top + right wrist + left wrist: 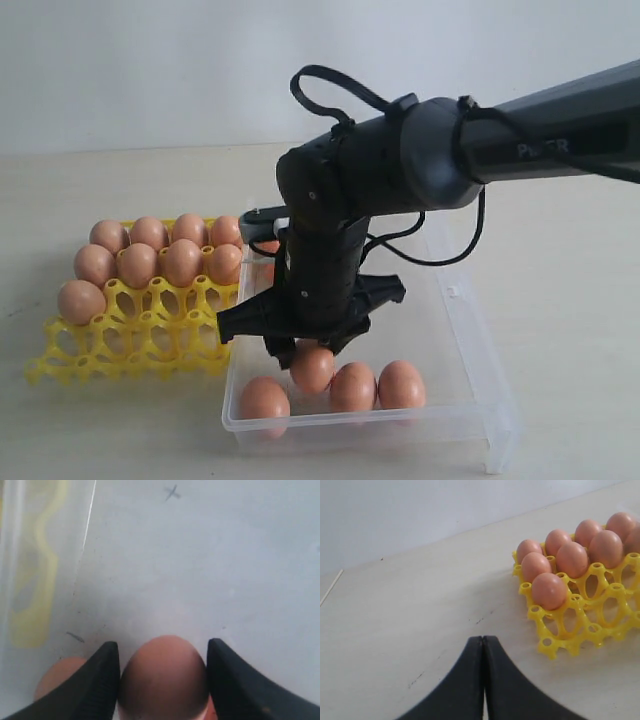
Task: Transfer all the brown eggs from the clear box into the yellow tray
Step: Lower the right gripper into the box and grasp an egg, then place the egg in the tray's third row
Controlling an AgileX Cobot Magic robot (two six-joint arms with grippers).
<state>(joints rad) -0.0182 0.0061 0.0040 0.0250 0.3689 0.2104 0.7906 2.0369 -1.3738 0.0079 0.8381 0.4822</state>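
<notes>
One table [560, 250] carries it all: the box [470, 330] at centre-right of the exterior view, and the tray [130, 345] just beside its left wall. The right arm [420, 160] reaches over the box from the right and points the right hand [311, 352] straight down at the near end. The left hand [483, 641], fingers pressed together and holding nothing, hangs over bare table near a corner of the tray.

Nine eggs [136, 265] fill the tray's far cups; the near rows stand empty. Four more show by the box's near wall, and the arm may hide others behind it. One of the four, the target egg [313, 372], sits directly under the right hand, between the fingers [102, 680]. These stand about an egg's breadth apart, close against both its sides; they most likely clamp it.

That egg appears to lie with its long axis along the fingers, rounded end pointing away from the wrist, so the fingers cross its narrow width. The right hand is plainly the nearer one. The carry ahead would likely run up, then left to the empty cups.
</notes>
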